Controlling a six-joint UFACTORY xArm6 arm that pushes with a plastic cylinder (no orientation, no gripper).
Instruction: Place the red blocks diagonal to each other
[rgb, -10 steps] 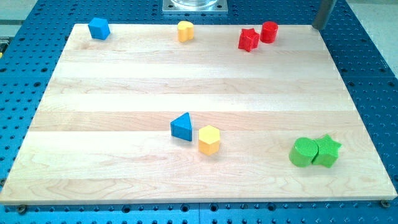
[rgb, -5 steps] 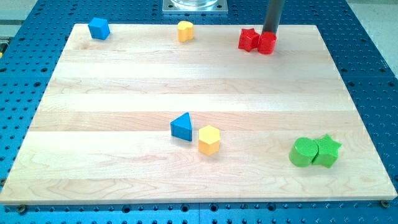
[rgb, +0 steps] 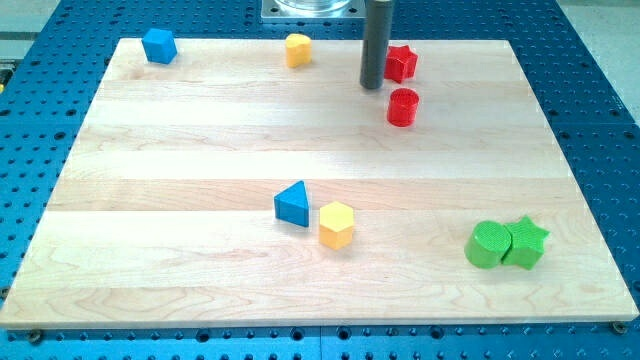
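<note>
A red star block (rgb: 401, 62) sits near the view's top, right of centre. A red cylinder block (rgb: 402, 106) stands just below it, apart from it. My tip (rgb: 373, 86) is on the board just left of the red star, up and to the left of the red cylinder. The rod hides the star's left edge.
A blue block (rgb: 158, 45) sits at the top left and a yellow block (rgb: 298, 49) at the top middle. A blue triangle (rgb: 292, 203) and a yellow hexagon (rgb: 337, 224) lie at centre. A green cylinder (rgb: 487, 245) touches a green star (rgb: 526, 243) at the bottom right.
The rod swept from the top right corner leftward past the red blocks. The red cylinder moved down and left, from right of the star to below it.
</note>
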